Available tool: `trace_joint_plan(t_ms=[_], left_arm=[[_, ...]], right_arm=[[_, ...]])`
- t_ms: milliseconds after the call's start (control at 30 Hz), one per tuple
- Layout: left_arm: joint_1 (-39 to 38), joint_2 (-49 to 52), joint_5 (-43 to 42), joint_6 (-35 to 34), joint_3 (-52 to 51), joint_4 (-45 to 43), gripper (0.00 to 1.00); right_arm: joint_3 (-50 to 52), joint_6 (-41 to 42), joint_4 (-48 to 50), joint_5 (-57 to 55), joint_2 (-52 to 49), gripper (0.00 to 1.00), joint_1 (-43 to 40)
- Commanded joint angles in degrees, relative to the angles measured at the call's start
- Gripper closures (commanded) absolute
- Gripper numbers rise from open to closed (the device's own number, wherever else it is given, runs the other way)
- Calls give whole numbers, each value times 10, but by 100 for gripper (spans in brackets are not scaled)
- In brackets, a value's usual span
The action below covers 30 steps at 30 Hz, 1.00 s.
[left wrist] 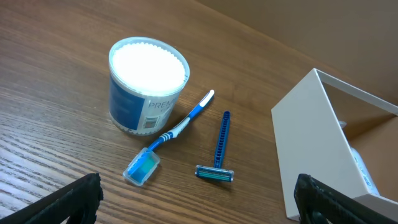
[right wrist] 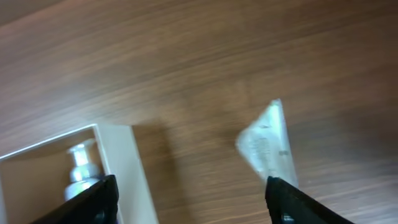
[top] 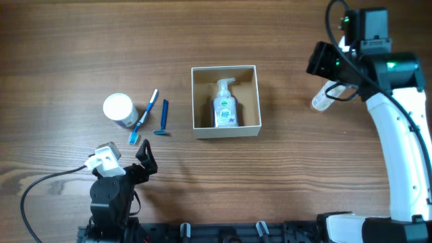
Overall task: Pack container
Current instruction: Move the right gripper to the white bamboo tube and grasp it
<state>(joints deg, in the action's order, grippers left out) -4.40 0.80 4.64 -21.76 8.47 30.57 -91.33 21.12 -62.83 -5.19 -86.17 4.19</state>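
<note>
Both arms' jaws wide apart and empty, pump bottle [top: 225, 106] inside container [top: 225, 132]

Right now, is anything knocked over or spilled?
Nothing is spilled or broken. The pump bottle lies on its side inside the container. A small white tube sits far off by the right gripper, away from the other toiletries.
</note>
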Motion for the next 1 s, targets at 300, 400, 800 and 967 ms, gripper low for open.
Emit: trace_joint_plan(t_ms=[300,400,800,967], left_arm=[[-2,-4,-1,3,-2,-2,0],[-2,-4,-1,3,-2,-2,0],[-2,-4,-1,3,-2,-2,0],[-2,-4,-1,3,-2,-2,0]], right_arm=[[31,0,-8,-36,-31,34,-88],[40,-1,1,-32,-64,40,-88],[35,-1,10,-7,-74,96,-87],[-3,-17,-15,11,1,95,-55]])
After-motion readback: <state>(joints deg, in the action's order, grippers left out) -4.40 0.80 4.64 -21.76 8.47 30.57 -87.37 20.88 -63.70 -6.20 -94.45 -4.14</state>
